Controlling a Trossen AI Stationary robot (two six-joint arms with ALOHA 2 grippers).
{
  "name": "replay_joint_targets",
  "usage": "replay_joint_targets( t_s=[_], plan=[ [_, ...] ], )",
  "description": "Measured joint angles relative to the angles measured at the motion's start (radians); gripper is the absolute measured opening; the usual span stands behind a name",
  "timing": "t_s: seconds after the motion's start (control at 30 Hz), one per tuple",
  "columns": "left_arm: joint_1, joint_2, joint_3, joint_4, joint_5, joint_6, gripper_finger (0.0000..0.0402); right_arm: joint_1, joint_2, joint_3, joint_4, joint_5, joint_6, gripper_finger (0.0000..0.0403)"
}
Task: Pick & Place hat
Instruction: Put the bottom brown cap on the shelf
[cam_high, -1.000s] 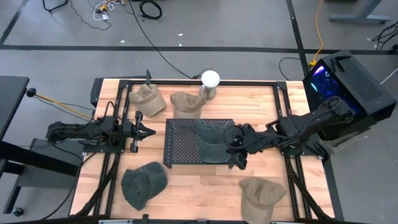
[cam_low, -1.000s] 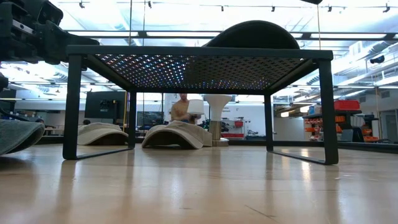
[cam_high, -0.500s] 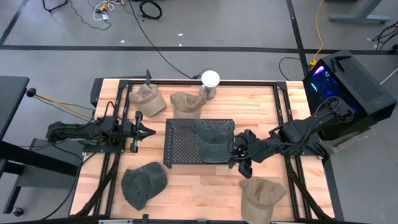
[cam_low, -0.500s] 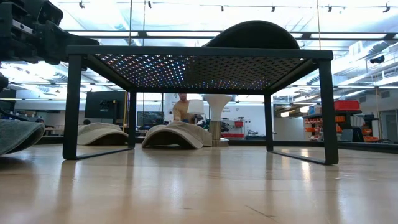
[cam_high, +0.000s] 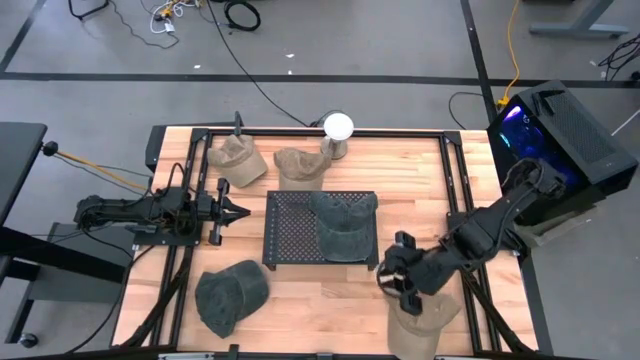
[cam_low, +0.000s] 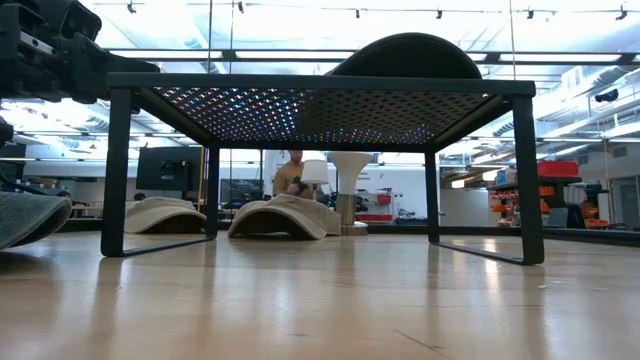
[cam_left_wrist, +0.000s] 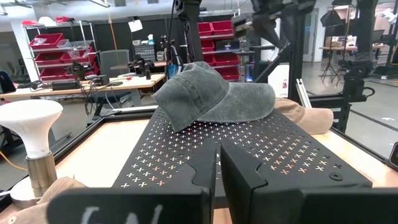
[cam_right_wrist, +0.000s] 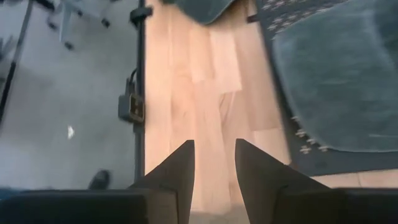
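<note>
A wooden table (cam_high: 320, 300) seen from above holds a black perforated metal stand (cam_high: 295, 228) at its centre. A dark grey-green hat (cam_high: 343, 222) rests on top of the stand, on the half nearer the right arm, with its brim toward the near edge of the table; in the left wrist view the same hat sits crown up on the perforated surface. The right gripper (cam_high: 398, 280) is above the bare wood between the stand's near right corner and a tan hat (cam_high: 418, 318) lying at the near right of the table. Its two fingers (cam_right_wrist: 181, 174) stand apart with a narrow gap and hold nothing; only table wood shows between them. The left gripper (cam_high: 232, 210) waits at the left side of the table, pointing at the stand, its fingers pressed together and empty. Another dark hat (cam_high: 229, 294) lies at the near left. Two tan hats (cam_high: 270, 165) lie at the far edge, beside a white bulb-shaped object on a base (cam_high: 338, 132). In the low view a person (cam_low: 291, 172) shows in the room far behind the table.
</note>
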Motion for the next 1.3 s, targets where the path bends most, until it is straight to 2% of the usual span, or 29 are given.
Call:
replay_joint_targets(
  t_s=[0.23,0.47,0.87,1.07,1.3],
  plan=[
    [0.0,0.0,0.0,0.0,0.0,0.0,0.003,0.079,0.042,0.0,0.0,0.0,-0.098,0.0117],
    [0.0,0.0,0.0,0.0,0.0,0.0,0.003,0.092,0.073,0.0,0.006,0.002,-0.118,0.0116],
    [0.0,0.0,0.0,0.0,0.0,0.0,0.003,-0.006,0.072,0.003,0.032,-0.023,-0.157,0.0116],
    [0.0,0.0,0.0,0.0,0.0,0.0,0.003,-0.118,0.071,0.068,0.025,-0.099,-0.182,0.0116],
    [0.0,0.0,0.0,0.0,0.0,0.0,0.003,-0.213,0.071,0.147,0.027,-0.105,-0.281,0.0116]
  ],
)
